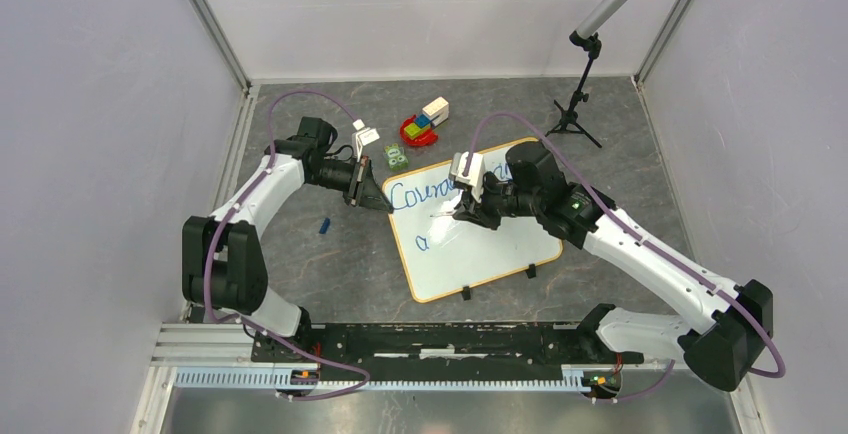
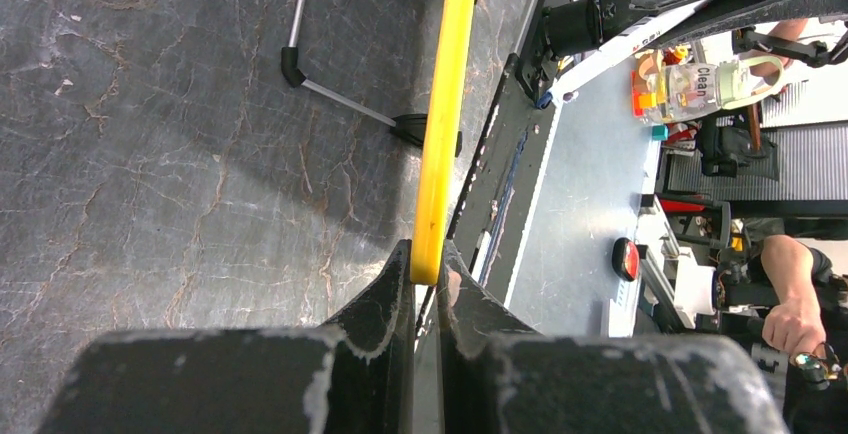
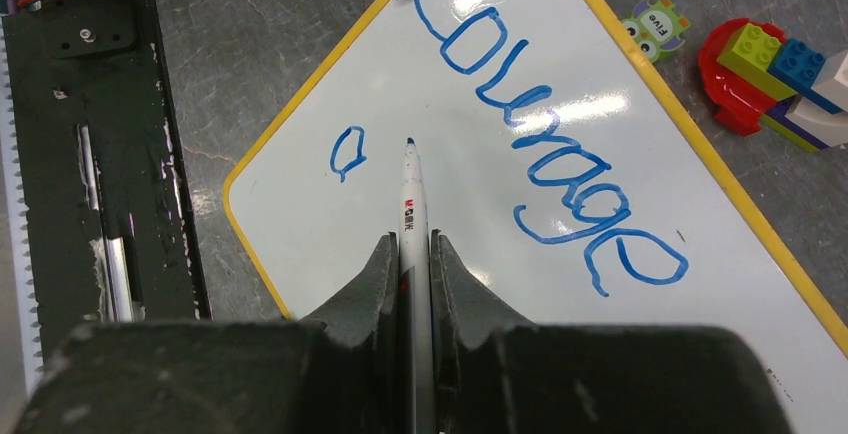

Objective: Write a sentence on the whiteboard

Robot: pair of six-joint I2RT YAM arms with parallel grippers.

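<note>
My right gripper point(image 3: 411, 254) pinches the marker point(image 3: 411, 194), tip just right of the "a" point(image 3: 347, 152). My left gripper point(image 2: 427, 272) clamps the whiteboard point(image 2: 445, 104) rim. I should press lightly and space the letters evenly.

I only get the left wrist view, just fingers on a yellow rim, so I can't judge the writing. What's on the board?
Observer: The sentence on the whiteboard reads "Courage" in blue on its first line.
Operator: Anything on the second line?
Observer: One letter, an "a".
Operator: And the pen?
Observer: The marker is clamped in the right gripper, tip pointing just beside that "a".
</note>
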